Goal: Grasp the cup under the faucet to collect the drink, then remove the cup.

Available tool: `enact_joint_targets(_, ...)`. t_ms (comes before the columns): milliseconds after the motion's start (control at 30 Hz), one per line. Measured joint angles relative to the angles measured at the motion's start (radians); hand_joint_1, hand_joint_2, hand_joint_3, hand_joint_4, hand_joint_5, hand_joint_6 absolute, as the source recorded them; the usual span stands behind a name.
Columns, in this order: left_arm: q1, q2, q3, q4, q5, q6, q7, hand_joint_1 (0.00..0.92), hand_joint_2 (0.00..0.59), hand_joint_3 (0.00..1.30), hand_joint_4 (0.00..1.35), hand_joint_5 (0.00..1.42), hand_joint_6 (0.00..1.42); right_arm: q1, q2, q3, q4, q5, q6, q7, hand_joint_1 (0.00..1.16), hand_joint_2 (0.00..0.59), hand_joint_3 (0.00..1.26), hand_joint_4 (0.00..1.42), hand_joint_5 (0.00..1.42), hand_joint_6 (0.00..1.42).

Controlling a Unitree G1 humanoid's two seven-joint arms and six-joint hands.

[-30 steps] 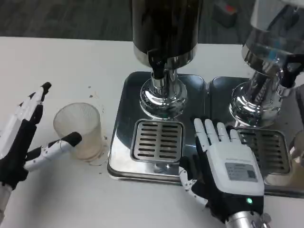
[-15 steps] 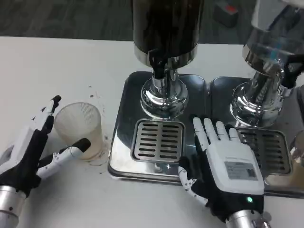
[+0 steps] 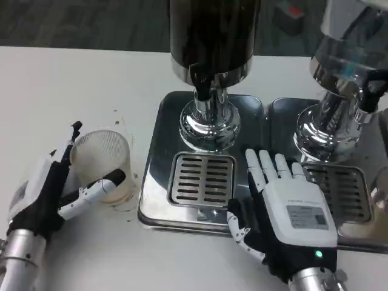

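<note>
Right hand (image 3: 290,212) label: you can see a grey sticker with lines of small print on the white back, too blurred to read.
Right hand light: a green dot glows near the wrist; it carries no characters.
Elsewhere: you will find no legible words, brands or numbers.

Left hand (image 3: 45,194) fingers around cup (image 3: 103,165), right hand (image 3: 285,209) flat on drip tray (image 3: 154,182)
</note>
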Motion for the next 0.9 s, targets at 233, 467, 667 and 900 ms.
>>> enact_joint_targets(233, -0.012, 0.000, -0.013, 0.015, 0.000, 0.000, -0.017, 0.211, 0.048, 0.00, 0.00, 0.25, 0.24, 0.000, 0.001, 0.000, 0.000, 0.000, 0.000, 0.001, 0.38, 0.544, 0.00, 0.00, 0.00, 0.00)
enact_joint_targets(467, -0.029, 0.000, -0.012, 0.025, -0.017, -0.010, -0.024, 0.252, 0.060, 0.09, 0.20, 0.52, 0.56, 0.000, 0.001, 0.001, 0.000, 0.001, 0.000, 0.016, 0.38, 0.542, 0.00, 0.00, 0.00, 0.00)
enact_joint_targets(667, -0.040, 0.000, -0.021, 0.034, -0.025, -0.020, -0.022, 0.288, 0.076, 0.29, 0.42, 0.75, 0.82, 0.000, 0.005, 0.001, -0.002, 0.001, 0.001, 0.021, 0.39, 0.538, 0.00, 0.00, 0.00, 0.00)
enact_joint_targets(900, -0.049, -0.001, -0.032, 0.036, -0.016, -0.021, 0.004, 0.346, 0.099, 0.41, 0.55, 0.86, 0.93, 0.001, 0.014, 0.000, -0.005, 0.004, 0.005, 0.021, 0.39, 0.536, 0.00, 0.00, 0.00, 0.01)
